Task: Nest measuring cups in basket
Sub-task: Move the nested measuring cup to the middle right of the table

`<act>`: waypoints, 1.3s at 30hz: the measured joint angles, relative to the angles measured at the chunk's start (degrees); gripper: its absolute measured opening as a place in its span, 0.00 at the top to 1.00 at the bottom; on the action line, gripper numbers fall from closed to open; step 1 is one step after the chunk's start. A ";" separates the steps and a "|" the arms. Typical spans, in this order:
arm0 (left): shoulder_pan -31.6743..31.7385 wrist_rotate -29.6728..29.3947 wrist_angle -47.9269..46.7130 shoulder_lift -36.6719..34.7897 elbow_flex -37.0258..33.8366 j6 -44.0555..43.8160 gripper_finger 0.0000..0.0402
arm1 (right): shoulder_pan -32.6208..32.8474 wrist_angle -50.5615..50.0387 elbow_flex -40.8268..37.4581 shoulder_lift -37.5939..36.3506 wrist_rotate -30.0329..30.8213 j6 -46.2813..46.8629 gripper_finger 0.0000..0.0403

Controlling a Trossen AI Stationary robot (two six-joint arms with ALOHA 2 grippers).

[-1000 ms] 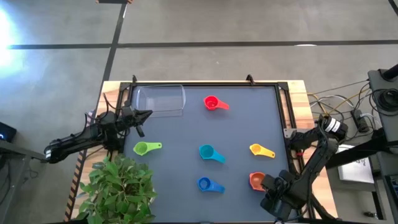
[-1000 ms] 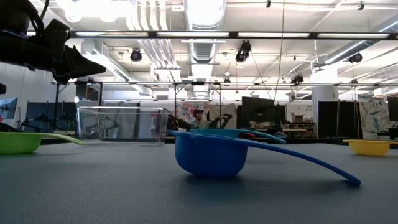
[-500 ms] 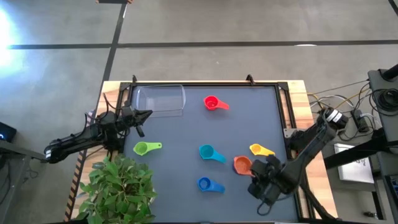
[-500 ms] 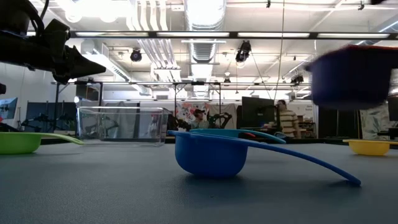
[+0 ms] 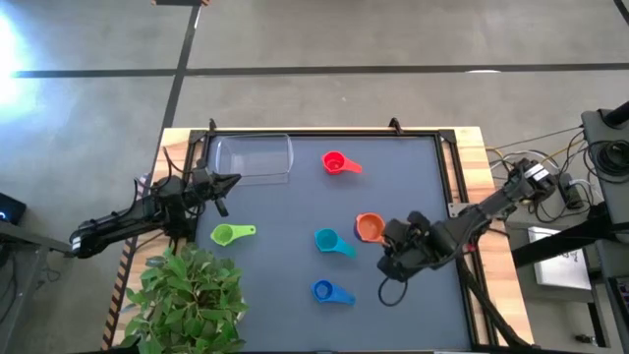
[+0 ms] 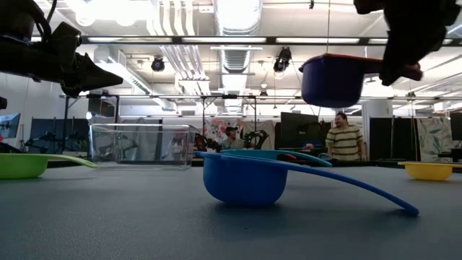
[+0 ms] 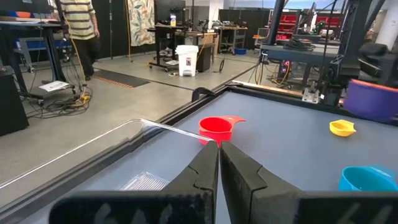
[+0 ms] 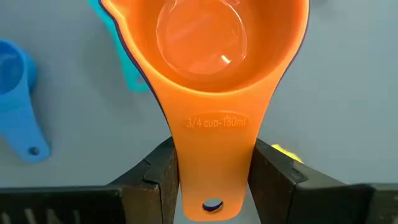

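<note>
My right gripper [image 8: 211, 186] is shut on the orange measuring cup [image 5: 370, 227], which is nested in a purple cup [image 6: 330, 81]. The pair hangs above the table's middle right, just right of the teal cup [image 5: 327, 241]. The red cup [image 5: 334, 163], green cup [image 5: 226, 234] and blue cup [image 5: 324, 290] rest on their bowls. The yellow cup [image 6: 429, 170] is hidden under my right arm in the high view. My left gripper [image 5: 231, 181] is shut and hovers just near of the clear basket [image 5: 254, 157], which holds nothing. My right gripper pinches the orange cup's flat handle [image 8: 211, 134] near its free end, one finger [image 8: 158, 174] on each long edge. The fingers come steeply down from the table's near right. The cup is lifted clear and upright, with the purple bowl showing beneath it.
A potted plant [image 5: 187, 295] stands at the table's near left corner. A raised rim [image 5: 447, 167] borders the mat. Cables [image 5: 550, 187] lie beyond the right edge. People stand in the room behind [image 6: 345, 141]. Bare mat lies between the basket and the red cup.
My right gripper has carried the orange cup from the near right corner toward the far edge and the table's left, rising well above the mat. The cup has stayed upright in the hold. My left arm has kept still.
</note>
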 joint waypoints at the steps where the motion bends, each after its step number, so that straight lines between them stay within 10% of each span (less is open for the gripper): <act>1: 0.02 0.00 0.00 -0.02 0.00 0.00 1.00 | -0.77 0.02 -0.37 -0.63 0.77 -0.79 0.65; 22: 0.01 0.02 -0.02 0.00 0.00 0.00 1.00 | -23.20 9.34 -18.71 -16.95 -1.64 -14.02 0.64; 39: 0.00 0.00 0.00 -0.01 0.00 0.00 1.00 | -34.09 18.92 -26.08 -16.67 -7.94 -23.40 0.63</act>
